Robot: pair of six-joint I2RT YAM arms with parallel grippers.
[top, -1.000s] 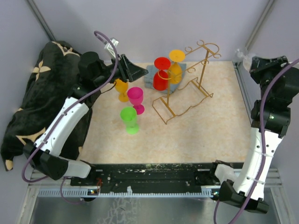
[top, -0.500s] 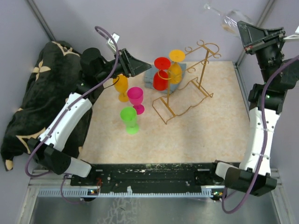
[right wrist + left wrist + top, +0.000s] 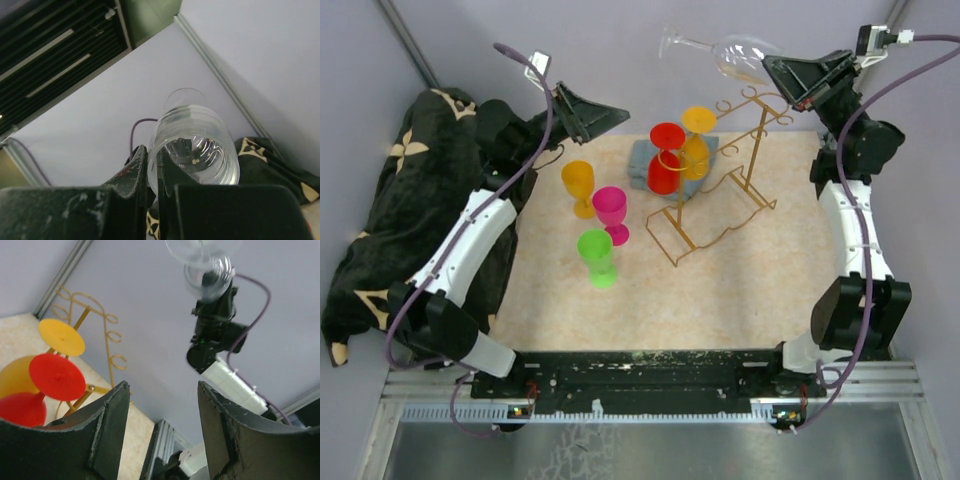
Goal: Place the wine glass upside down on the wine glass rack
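My right gripper point(image 3: 772, 70) is shut on the rim of a clear wine glass point(image 3: 725, 52). It holds the glass on its side, high above the back of the table, foot pointing left. In the right wrist view the bowl point(image 3: 196, 147) sits against my shut fingers point(image 3: 150, 165). The gold wire rack point(image 3: 720, 185) stands below, with a red glass point(image 3: 666, 158) and a yellow glass point(image 3: 696, 140) hanging upside down on it. My left gripper point(image 3: 620, 116) is open and empty, raised left of the rack. The left wrist view shows the clear glass point(image 3: 206, 260) and the rack point(image 3: 102, 327).
An orange glass point(image 3: 579, 187), a pink glass point(image 3: 611, 214) and a green glass point(image 3: 597, 256) stand upright left of the rack. A grey-blue cloth point(image 3: 642, 163) lies behind the rack. A black patterned blanket point(image 3: 390, 200) lies at the far left.
My right arm has swung up and left, carrying the clear glass from the back right corner to above the rack. My left gripper has risen a little.
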